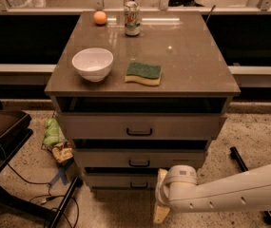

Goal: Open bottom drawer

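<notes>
Bottom drawer [111, 180] looks shut, just left of and slightly above our gripper [162, 205]. Its black bar handle [139, 185] is untouched. We judge this the approach; the gripper is fully open. Next: reach that handle, then pull.

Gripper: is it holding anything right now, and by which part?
Nothing seems held. The gripper hangs low in front of the cabinet, just right of the bottom drawer and its black handle, not on it.

Cream gripper [160, 209] low by grey-beige bottom drawer [111, 181], black handle [139, 185]; white bowl [92, 63]; green-yellow sponge [143, 73].
</notes>
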You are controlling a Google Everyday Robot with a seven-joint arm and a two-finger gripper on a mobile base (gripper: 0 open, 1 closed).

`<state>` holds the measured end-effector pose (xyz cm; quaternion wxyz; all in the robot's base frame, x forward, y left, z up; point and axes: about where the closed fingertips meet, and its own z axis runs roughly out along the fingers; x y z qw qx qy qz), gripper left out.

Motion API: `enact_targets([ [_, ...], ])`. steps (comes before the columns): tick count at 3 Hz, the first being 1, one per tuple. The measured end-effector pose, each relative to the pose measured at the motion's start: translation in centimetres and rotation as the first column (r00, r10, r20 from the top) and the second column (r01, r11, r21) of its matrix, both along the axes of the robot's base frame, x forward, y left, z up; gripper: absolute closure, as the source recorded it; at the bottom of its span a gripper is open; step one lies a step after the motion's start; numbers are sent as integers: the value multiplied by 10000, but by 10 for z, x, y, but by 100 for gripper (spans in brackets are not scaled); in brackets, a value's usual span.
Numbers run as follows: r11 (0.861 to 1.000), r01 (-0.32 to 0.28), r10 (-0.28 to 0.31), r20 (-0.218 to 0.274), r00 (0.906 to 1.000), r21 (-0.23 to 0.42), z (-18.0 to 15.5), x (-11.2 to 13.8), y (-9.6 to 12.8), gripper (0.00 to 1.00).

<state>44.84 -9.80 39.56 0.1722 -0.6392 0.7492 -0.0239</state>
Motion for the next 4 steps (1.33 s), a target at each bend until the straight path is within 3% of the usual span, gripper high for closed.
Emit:
enact_targets([
  [1, 9998, -151, 150, -106, 9998, -98, -6, 1, 12, 0],
  [2, 9970, -626, 609, -377, 9974, -460, -38, -2, 34, 0],
  [4, 9853, -1467, 1435, -410, 9888, -874, -116, 15, 58, 0],
])
